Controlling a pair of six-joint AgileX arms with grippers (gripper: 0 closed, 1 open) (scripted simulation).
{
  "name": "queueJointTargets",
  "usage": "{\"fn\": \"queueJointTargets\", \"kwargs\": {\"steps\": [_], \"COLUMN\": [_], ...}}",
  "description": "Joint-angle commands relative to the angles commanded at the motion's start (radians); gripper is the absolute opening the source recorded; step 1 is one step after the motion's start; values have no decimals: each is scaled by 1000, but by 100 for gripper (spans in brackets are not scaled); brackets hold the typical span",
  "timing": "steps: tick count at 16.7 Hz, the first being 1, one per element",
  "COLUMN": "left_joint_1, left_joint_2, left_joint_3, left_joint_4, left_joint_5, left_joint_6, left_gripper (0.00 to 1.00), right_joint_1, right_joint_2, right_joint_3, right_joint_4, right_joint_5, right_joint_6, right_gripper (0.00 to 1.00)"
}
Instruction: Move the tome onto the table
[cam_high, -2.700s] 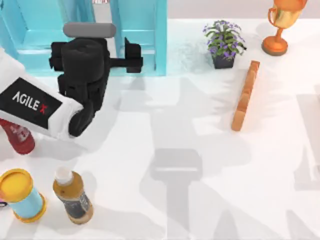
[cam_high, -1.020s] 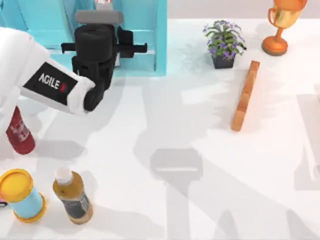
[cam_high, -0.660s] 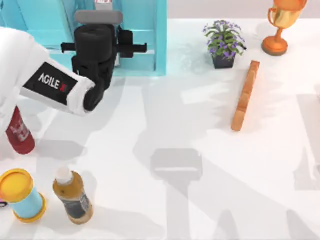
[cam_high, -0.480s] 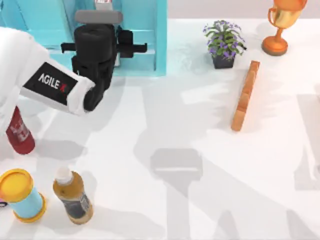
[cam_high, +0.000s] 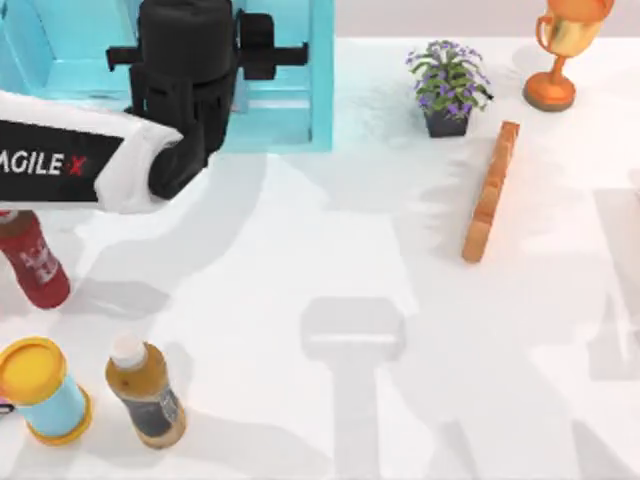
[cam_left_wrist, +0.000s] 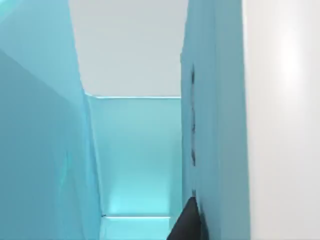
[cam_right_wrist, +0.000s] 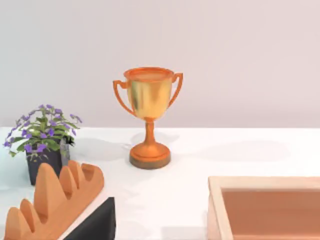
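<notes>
Entry: plain white desk, no tome on it; left gripper, since a moment ago pushed deeper over the bright turquoise shelf unit, jaws' opening cannot be told; beyond what the top view gives, the left wrist view adds a thick teal-blue, white-edged slab inside, judged the tome, not yet withdrawn; right arm parked by the orange toothed bar.

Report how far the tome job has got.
Done: nothing so far; the tome is not lying on the table. In hand: the left gripper is at the turquoise shelf unit, its wrist camera looking into a compartment. Left: grip the tome, draw it out and set it on the table. The right gripper sits parked beside the orange bar.
</notes>
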Motion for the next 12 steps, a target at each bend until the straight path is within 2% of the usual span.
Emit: {"fn": "queueJointTargets", "kwargs": {"steps": [6, 9, 12], "left_joint_1": [-67, -121, -160], "left_joint_2": [-497, -627, -667], "left_joint_3": [-131, -216, -258], "left_joint_4": [-266, -393, -437], "left_joint_5": [-92, -138, -150], "left_joint_6": [-1, -10, -25], "left_gripper": [0, 0, 0], "right_joint_1": [0, 0, 0], "right_joint_2": [0, 0, 0], "right_joint_3": [0, 0, 0], "right_joint_4": [0, 0, 0], "right_joint_5": [0, 0, 0], "right_joint_6": [0, 0, 0], "right_gripper": [100, 100, 100]}}
